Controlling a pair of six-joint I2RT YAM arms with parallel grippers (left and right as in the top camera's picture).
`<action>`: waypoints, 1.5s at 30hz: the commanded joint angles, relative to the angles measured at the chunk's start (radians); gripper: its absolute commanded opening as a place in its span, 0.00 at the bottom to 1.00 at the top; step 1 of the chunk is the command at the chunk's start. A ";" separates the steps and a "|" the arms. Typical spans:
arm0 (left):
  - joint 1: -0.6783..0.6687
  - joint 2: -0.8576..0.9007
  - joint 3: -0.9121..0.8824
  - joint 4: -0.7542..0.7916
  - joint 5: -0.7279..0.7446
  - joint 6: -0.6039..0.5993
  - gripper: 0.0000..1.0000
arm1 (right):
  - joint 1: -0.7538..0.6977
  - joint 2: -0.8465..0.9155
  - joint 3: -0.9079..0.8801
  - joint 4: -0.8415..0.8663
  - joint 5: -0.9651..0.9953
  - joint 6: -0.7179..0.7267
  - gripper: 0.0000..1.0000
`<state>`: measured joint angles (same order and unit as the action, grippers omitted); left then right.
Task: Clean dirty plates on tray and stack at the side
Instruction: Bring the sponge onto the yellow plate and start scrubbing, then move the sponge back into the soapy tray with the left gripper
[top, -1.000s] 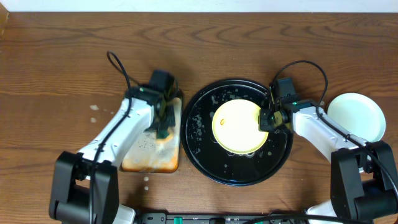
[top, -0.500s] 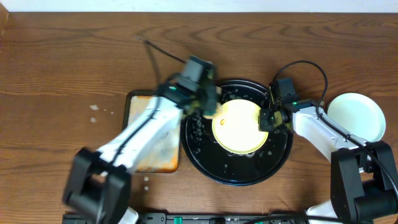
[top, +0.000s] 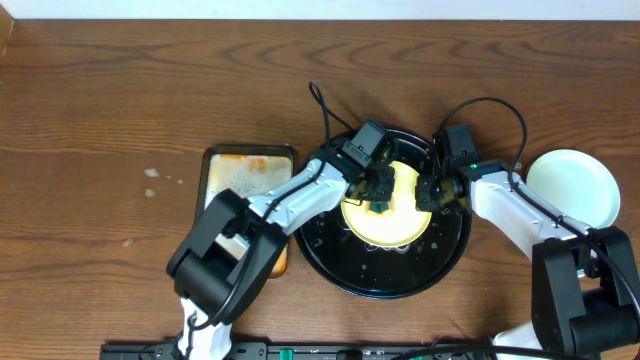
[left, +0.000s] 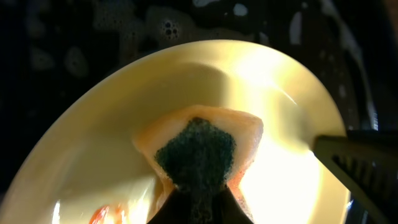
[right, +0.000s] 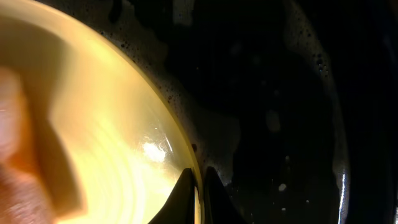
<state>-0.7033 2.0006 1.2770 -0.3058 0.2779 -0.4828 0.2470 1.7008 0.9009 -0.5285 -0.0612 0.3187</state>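
A pale yellow plate (top: 385, 215) lies tilted in the large round black tray (top: 330, 255), which is wet with suds. My right gripper (top: 428, 193) is shut on the plate's right rim (right: 186, 149). My left gripper (top: 378, 197) is shut on a green-and-yellow sponge (left: 198, 152) and presses it on the plate's face (left: 93, 143). An orange smear (left: 99, 214) shows on the plate at the lower left of the left wrist view. A pale mint-blue plate (top: 572, 186) lies on the table at the right.
A rectangular orange-stained tray (top: 240, 215) sits left of the black tray. The black tray's wet floor (right: 280, 93) fills the right wrist view beside the plate. Cables loop above both wrists.
My left arm has swung from the orange-stained tray to the right, carrying the sponge onto the yellow plate. The right gripper has held still on the plate's rim.
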 joint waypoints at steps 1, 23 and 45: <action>0.004 0.041 0.023 -0.036 -0.091 -0.001 0.08 | -0.010 0.042 -0.019 -0.010 0.033 0.010 0.01; 0.083 0.044 0.236 -0.529 -0.372 0.024 0.08 | -0.010 0.042 -0.019 -0.015 0.034 0.010 0.01; 0.400 -0.127 0.349 -0.883 -0.343 0.018 0.11 | 0.001 -0.198 -0.017 -0.050 0.108 -0.157 0.01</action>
<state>-0.3676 1.9385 1.6447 -1.1744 -0.0841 -0.4744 0.2470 1.5826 0.8833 -0.5720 -0.0303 0.2134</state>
